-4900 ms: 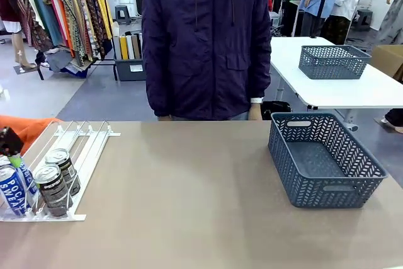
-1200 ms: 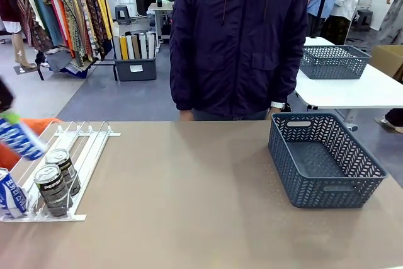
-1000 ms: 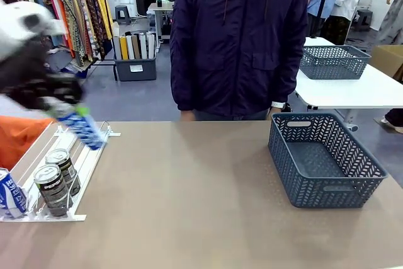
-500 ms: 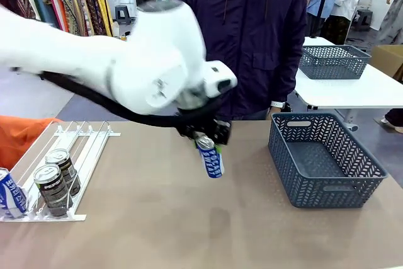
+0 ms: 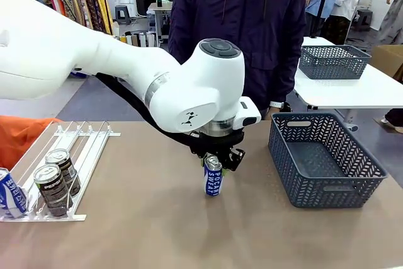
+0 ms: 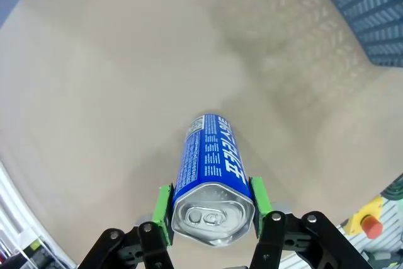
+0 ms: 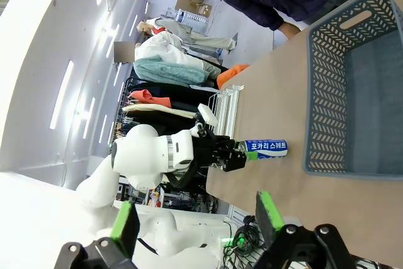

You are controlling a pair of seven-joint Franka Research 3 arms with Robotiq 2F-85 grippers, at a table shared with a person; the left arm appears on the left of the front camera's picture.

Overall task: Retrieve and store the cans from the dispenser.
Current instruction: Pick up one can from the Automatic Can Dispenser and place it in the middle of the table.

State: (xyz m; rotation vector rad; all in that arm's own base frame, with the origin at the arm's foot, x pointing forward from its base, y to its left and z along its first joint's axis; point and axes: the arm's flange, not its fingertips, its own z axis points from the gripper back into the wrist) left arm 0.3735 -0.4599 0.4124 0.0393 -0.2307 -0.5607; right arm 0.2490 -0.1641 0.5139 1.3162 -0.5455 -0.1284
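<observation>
My left gripper (image 5: 214, 159) is shut on the top of a blue "POCARI SWEAT" can (image 5: 213, 179). The can is held upright at the table's middle, left of the basket, its base at or just above the tabletop. The left wrist view shows the can's silver top (image 6: 212, 212) pinched between the green pads (image 6: 165, 207). The white wire dispenser (image 5: 79, 146) lies at the table's left with another blue can (image 5: 10, 194) and two dark cans (image 5: 53, 189) at its near end. My right gripper (image 7: 196, 220) stands open and empty, off to the side of the table.
A dark grey perforated basket (image 5: 327, 159) sits empty at the table's right. A person in a dark jacket (image 5: 245, 36) stands at the far edge. An orange cloth (image 5: 19, 133) lies beside the dispenser. A second basket (image 5: 332, 61) is on a white table behind.
My left arm swung right from the dispenser with the blue can and lowered it to the table's middle. One blue can remains at the dispenser's near end.
</observation>
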